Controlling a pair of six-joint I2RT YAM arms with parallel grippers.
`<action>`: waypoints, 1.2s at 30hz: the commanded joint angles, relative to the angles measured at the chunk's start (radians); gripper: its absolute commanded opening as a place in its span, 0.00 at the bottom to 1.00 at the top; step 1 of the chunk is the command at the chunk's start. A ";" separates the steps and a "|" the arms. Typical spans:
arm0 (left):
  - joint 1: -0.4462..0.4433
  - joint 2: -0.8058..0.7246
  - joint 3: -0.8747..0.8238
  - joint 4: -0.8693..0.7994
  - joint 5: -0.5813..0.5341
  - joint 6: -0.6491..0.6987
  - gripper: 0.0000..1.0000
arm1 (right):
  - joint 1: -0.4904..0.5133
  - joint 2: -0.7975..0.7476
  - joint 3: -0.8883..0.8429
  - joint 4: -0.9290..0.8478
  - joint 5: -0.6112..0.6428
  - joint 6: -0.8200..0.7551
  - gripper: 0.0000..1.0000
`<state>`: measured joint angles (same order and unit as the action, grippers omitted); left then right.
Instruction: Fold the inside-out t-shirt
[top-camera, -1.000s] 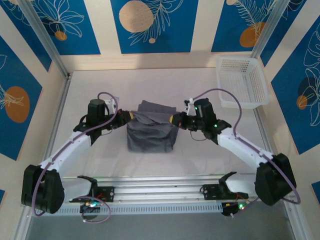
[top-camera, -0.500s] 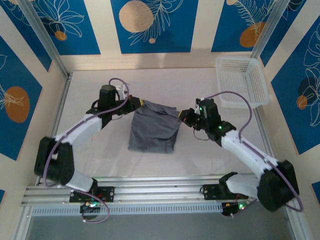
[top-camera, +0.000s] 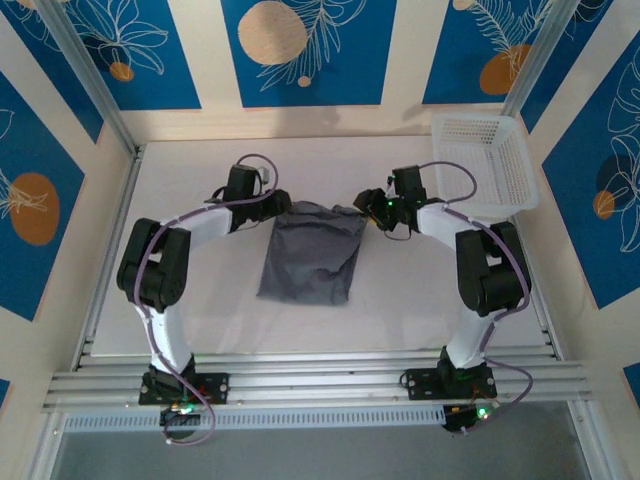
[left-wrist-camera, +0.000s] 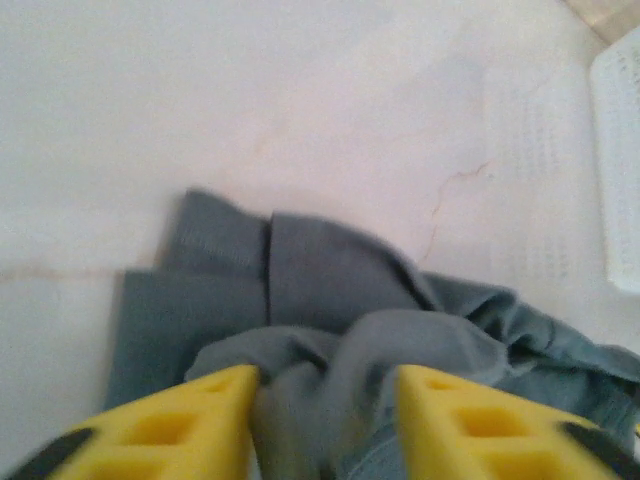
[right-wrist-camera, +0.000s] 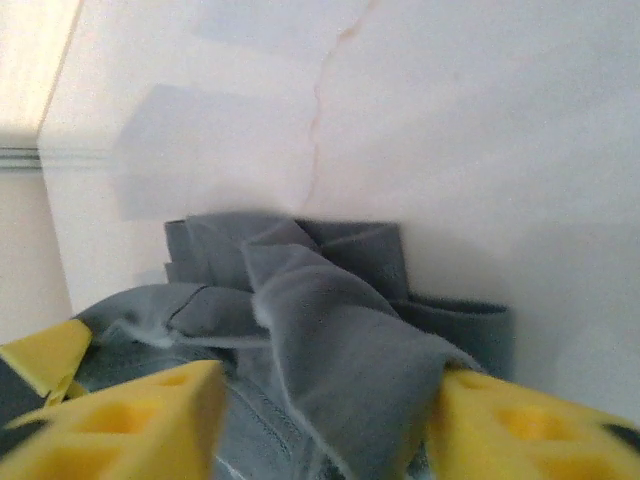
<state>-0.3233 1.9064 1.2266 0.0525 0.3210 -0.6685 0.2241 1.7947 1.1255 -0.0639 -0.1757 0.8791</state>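
**A:** What step is it doing?

**B:** The worktop (top-camera: 200, 300) is carrying the inside-out t-shirt (top-camera: 312, 255) mid-way, lying folded. The left pincer (left-wrist-camera: 325, 380) and right pincer (right-wrist-camera: 330, 380) are gaping at its far corners, with cloth loose between them. I'm guessing it's finishing a fold, and next it's backing out without snagging.

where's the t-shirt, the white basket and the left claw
t-shirt (top-camera: 310, 255), top view, middle of the folded grey cloth
white basket (top-camera: 488, 206), top view, its near wall
left claw (left-wrist-camera: 325, 405), left wrist view, midway between the yellow fingertips
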 joint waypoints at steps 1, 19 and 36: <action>0.019 -0.055 0.015 -0.023 -0.016 0.027 0.53 | -0.023 -0.076 0.037 -0.081 -0.052 -0.105 0.65; -0.190 -0.328 -0.358 -0.007 -0.033 -0.031 0.45 | 0.130 -0.105 -0.180 0.025 0.041 -0.102 0.55; -0.240 -0.369 -0.424 -0.063 -0.112 -0.024 0.56 | 0.065 -0.136 -0.066 -0.183 0.026 -0.199 0.66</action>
<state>-0.5591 1.6234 0.8066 0.0414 0.2481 -0.7235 0.2829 1.7878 1.1820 -0.2333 -0.1650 0.6441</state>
